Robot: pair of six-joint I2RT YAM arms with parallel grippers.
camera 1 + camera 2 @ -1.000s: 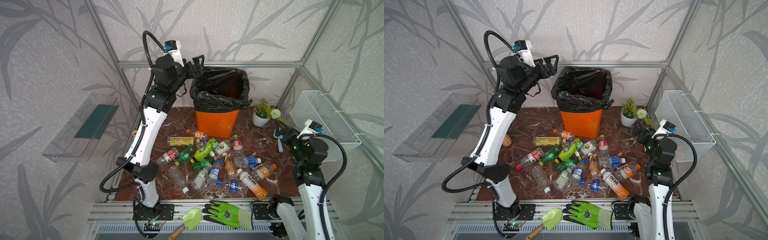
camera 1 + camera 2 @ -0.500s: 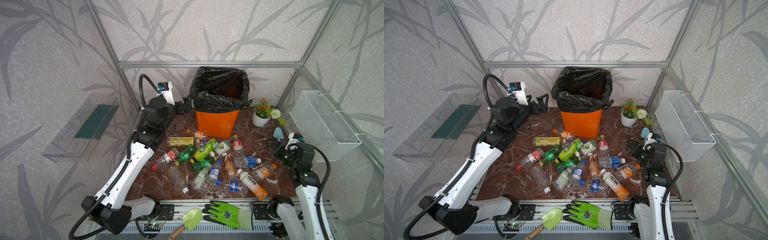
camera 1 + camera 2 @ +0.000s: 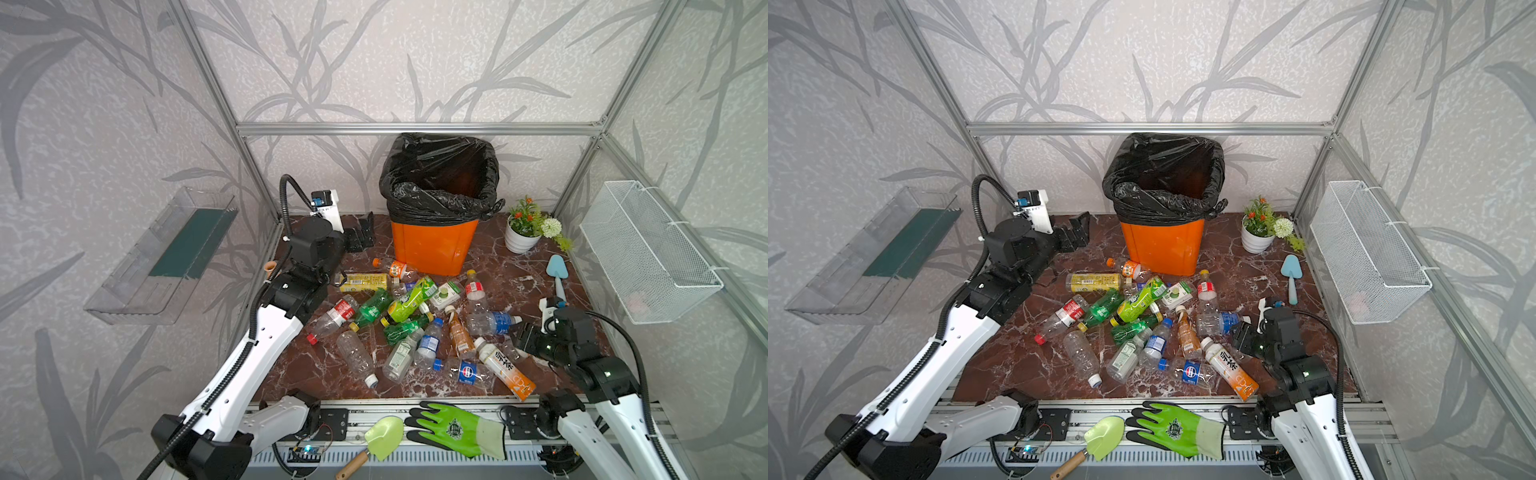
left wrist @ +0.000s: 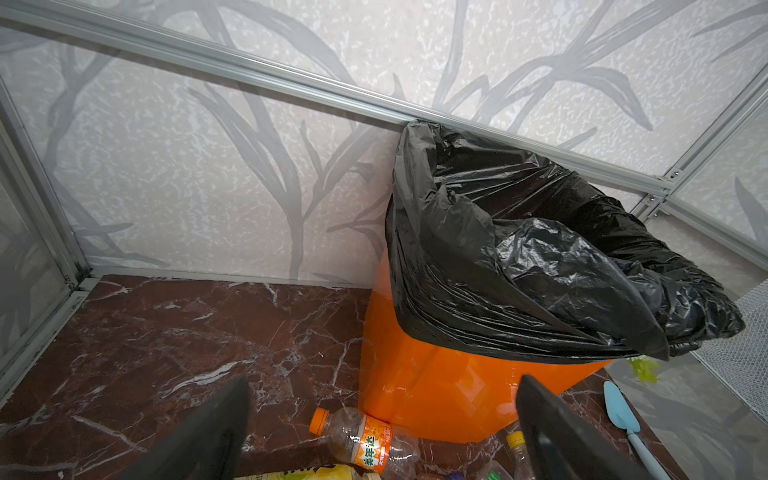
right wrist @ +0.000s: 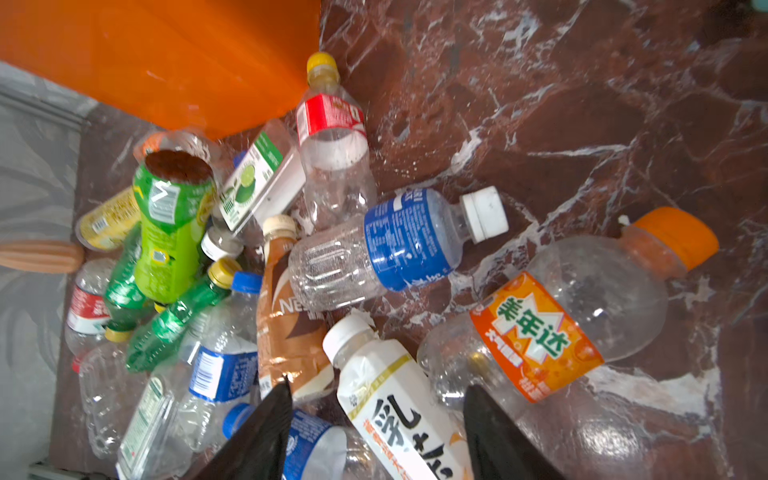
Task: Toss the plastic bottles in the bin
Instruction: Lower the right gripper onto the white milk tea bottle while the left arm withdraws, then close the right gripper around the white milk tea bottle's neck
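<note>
Right gripper hangs half-open astride the white-labelled bottle, a detail only its wrist camera shows. Left gripper gapes wide and empty beside the bin, bottles heaped before it in both top views.

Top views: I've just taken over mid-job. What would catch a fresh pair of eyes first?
The tall orange bin, lined with a black bag, stands at the back wall, with a heap of plastic bottles strewn just in front of it. The left gripper hangs open and empty beside the bin, while the right gripper sits low at the heap's right edge, jaws apart over a white-labelled bottle.
</note>
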